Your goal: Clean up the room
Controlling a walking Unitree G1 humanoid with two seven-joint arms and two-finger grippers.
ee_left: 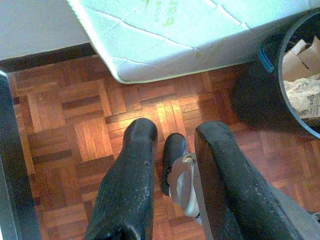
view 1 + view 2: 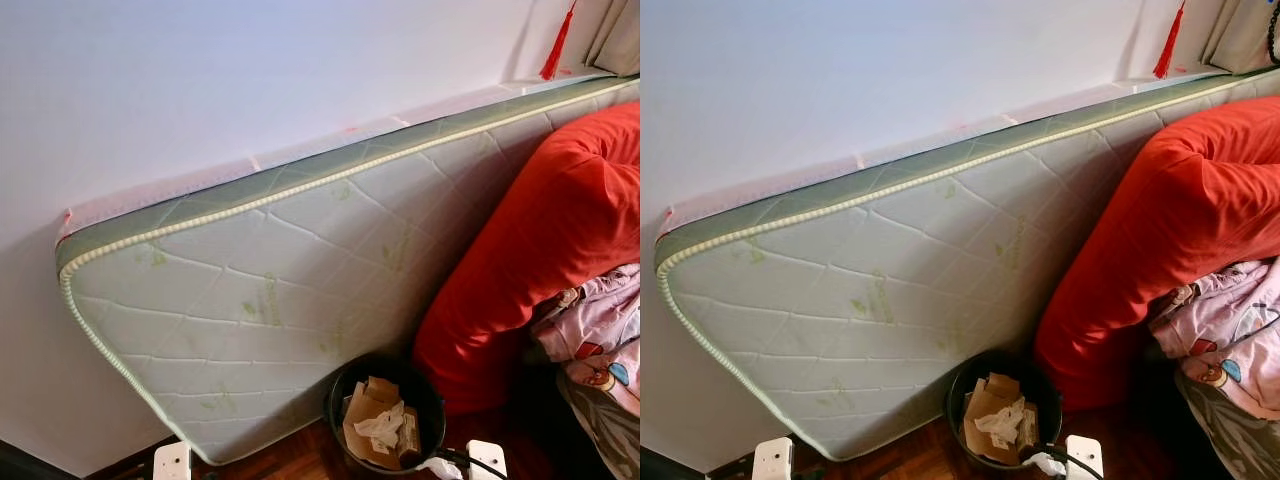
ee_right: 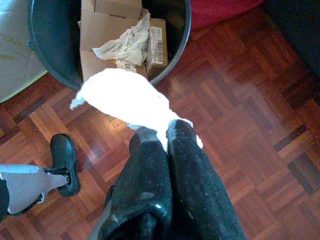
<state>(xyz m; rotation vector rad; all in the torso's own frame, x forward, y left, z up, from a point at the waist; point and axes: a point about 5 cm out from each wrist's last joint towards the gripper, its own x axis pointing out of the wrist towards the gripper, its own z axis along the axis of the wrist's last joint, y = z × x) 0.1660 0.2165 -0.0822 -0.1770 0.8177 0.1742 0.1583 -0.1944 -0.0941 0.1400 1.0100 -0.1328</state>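
Right gripper (image 3: 161, 134): its two black fingers are pressed together on a crumpled white tissue (image 3: 122, 99), which bulges out past the fingertips. The tissue hangs above the parquet floor (image 3: 240, 115), just beside the near rim of a black waste bin (image 3: 182, 30). Inside the bin lie flattened cardboard boxes (image 3: 102, 25), one bearing a barcode label, with a wad of crumpled paper (image 3: 125, 44) on top of them.

Left gripper (image 1: 172, 132): fingers spread apart with nothing between them, held over bare parquet, with the bin (image 1: 265, 95) near one side. Between the fingers, farther down, the robot's black foot (image 1: 172, 155) stands on the floor.

Surroundings, head views: the bin (image 2: 385, 415) stands on the floor against a quilted white mattress (image 2: 270, 290) with green edging, set on its long edge and leaning on a white wall (image 2: 250, 70). To the right of the bin a large red cushion (image 2: 545, 240) rests against the mattress; patterned pink clothing (image 2: 595, 320) lies below it. A red tassel (image 2: 556, 45) hangs at the upper right.
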